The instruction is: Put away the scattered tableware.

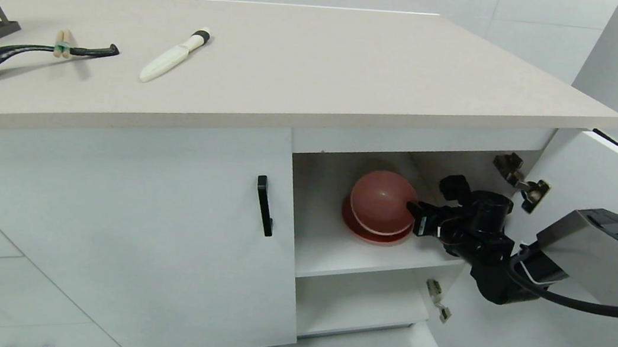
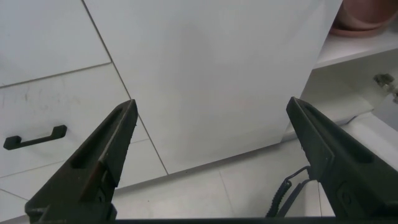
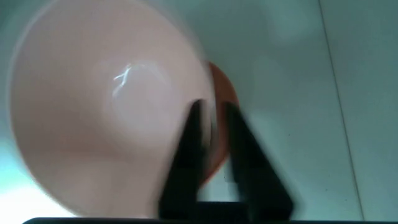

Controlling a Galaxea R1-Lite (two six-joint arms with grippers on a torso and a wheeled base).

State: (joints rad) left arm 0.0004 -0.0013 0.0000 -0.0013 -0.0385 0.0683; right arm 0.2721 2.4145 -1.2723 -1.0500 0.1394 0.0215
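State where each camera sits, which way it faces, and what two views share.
Head: high, looking down at counter and open cabinet; right arm shows.
Left wrist: on its arm, facing closed door; open left claw shows.
Right wrist: inside cabinet, facing pink bowl; right claw is letting go of its rim.
Head and right wrist share the bowl.

On the upper shelf [image 1: 322, 253] room lies left of the bowl [image 1: 380, 198]; the closed door [image 1: 159, 225] blocks beyond.
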